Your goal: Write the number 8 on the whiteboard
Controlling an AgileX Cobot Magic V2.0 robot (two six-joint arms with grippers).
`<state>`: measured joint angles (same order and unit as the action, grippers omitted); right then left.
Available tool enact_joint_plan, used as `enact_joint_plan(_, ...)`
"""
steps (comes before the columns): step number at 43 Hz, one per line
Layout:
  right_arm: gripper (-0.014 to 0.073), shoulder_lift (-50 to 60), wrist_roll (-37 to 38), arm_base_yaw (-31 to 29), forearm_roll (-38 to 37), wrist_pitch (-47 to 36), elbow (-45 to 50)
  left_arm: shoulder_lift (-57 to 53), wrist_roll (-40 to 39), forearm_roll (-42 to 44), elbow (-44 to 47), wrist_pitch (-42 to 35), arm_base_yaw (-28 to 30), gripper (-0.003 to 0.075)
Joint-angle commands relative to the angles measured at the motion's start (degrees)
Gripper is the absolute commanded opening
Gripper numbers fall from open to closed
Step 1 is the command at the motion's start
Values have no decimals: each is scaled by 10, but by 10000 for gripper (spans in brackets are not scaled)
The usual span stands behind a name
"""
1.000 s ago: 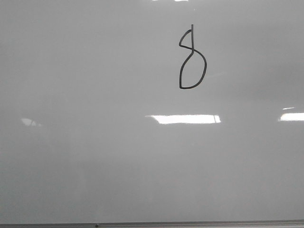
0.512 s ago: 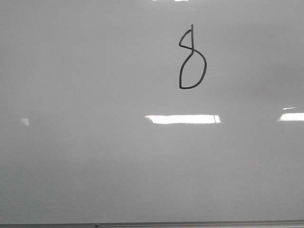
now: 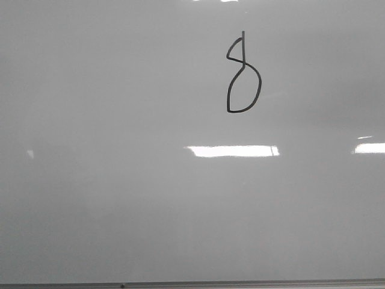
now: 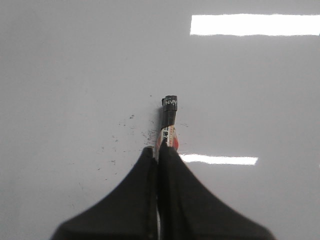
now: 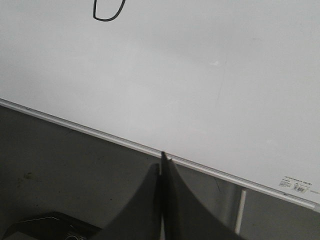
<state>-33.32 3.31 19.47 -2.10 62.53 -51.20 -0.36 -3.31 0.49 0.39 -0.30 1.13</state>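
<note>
The number 8 [image 3: 243, 77] is drawn in thin black line on the whiteboard [image 3: 120, 198], upper right of the middle in the front view. Its lower loop [image 5: 109, 11] shows at the edge of the right wrist view. My left gripper [image 4: 161, 148] is shut on a marker [image 4: 168, 122] with a black end and a red-and-white label; the marker points at the whiteboard [image 4: 75, 75]. My right gripper [image 5: 162, 159] is shut and empty over the whiteboard's metal edge [image 5: 100, 134]. Neither gripper shows in the front view.
Small black specks [image 4: 127, 130] dot the board near the marker. Bright light reflections [image 3: 232, 150] lie across the board. Below the board's edge is a dark grey surface [image 5: 60, 155] with a black object [image 5: 45, 227] at the corner, and a small label [image 5: 296, 184] sits on the board.
The figure and board are the same. A faint reflection at the left of the board has shrunk and shifted slightly.
</note>
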Motion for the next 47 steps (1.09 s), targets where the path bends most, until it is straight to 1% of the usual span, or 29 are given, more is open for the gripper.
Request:
enact_joint_plan(1, -69, -1, -3, -3, -9, -30, -15, -9, 1, -5, 8, -50, 1, -21)
enact_joint_plan(35, -69, 8, -3, -3, -9, -35, -10, -8, 1, -5, 8, -50, 1, -21)
enact_joint_plan(38, -69, 33, -5, -22, -12, -45, 7, -8, 1, -5, 8, -50, 1, -21)
enact_joint_plan(41, -69, 68, -5, -58, -13, -74, 39, -8, 1, -5, 8, -50, 1, -21)
enact_joint_plan(45, -64, 120, -9, -109, 3, -136, 89, -8, 1, -5, 8, -50, 1, -20)
enact_joint_plan(47, -64, 152, -23, -130, 12, -168, 123, -8, 1, -5, 8, -50, 1, -21)
